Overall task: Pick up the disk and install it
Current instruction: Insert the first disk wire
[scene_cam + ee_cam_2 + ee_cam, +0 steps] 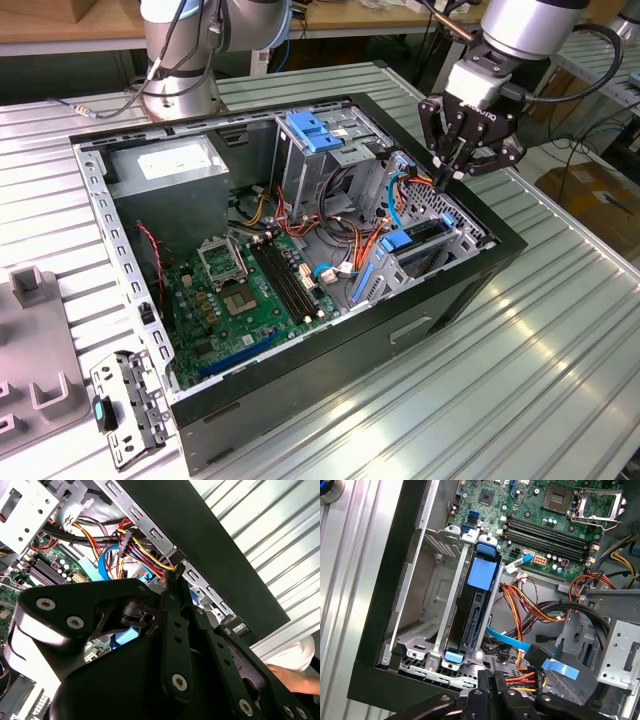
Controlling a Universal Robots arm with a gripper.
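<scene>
The disk (472, 615) stands on edge in a slot of the metal drive cage (432, 630) at the corner of the open computer case, framed by its blue carrier (484, 573). In the exterior view the disk (418, 243) sits at the case's right end. My gripper (447, 178) hovers just above the case wall beside that cage, apart from the disk. Its fingers (486, 680) are shut on a bundle of red, yellow and orange wires (525, 680). In the second wrist view the gripper (172, 579) points at the case rim.
A blue cable with a black connector (538, 655) lies beside the disk. The motherboard (240, 290) fills the case floor. A blue bracket (313, 130) tops the grey drive bay. A second arm's base (180, 70) stands behind the case. A hand (295, 677) shows near the case's outer wall.
</scene>
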